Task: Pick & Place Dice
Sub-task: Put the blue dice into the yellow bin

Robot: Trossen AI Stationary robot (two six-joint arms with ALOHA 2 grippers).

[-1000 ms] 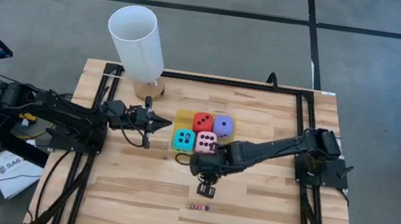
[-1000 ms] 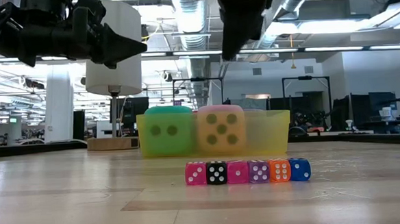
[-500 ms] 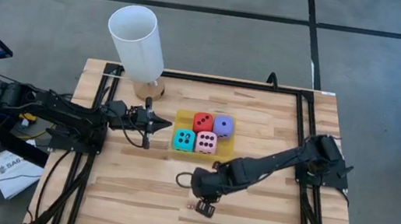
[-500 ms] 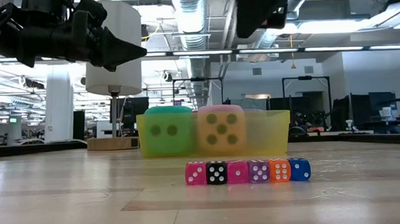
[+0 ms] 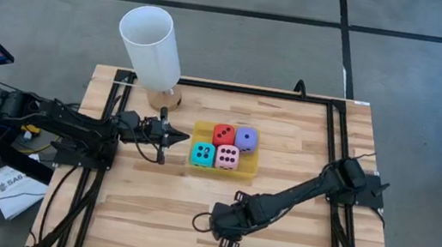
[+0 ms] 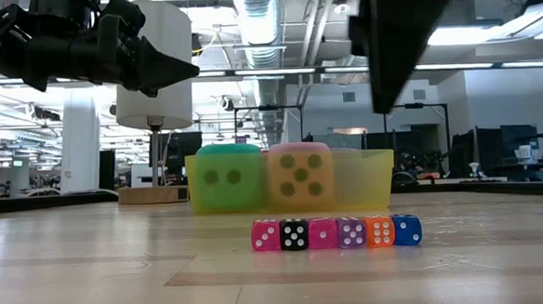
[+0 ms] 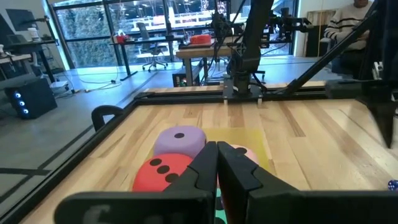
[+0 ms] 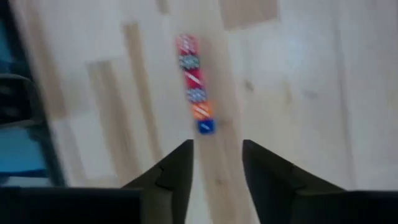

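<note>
Four soft dice sit in a yellow tray (image 5: 251, 161) at the table's middle: red (image 5: 223, 134), purple (image 5: 246, 137), cyan (image 5: 202, 153) and pink (image 5: 227, 156). In the low view the cyan (image 6: 226, 178) and pink (image 6: 299, 174) dice face me. My left gripper (image 5: 169, 136) hovers level just left of the tray, shut and empty. My right gripper (image 5: 227, 244) points down near the front edge, well clear of the tray. Its fingers (image 8: 177, 177) stand apart with nothing between them. It hangs above the table in the low view (image 6: 392, 53).
A row of tiny dice (image 6: 336, 232) lies on the wood in front of the tray, under my right gripper and also in its wrist view (image 8: 194, 84). A tall white tube (image 5: 152, 45) stands on a wooden base at the far left. Black rails (image 5: 334, 148) edge the table.
My right gripper has swung from beside the tray's near edge toward the table's near edge and sunk lower, ending over the row of tiny dice. The four soft dice and the tray have stayed put.
</note>
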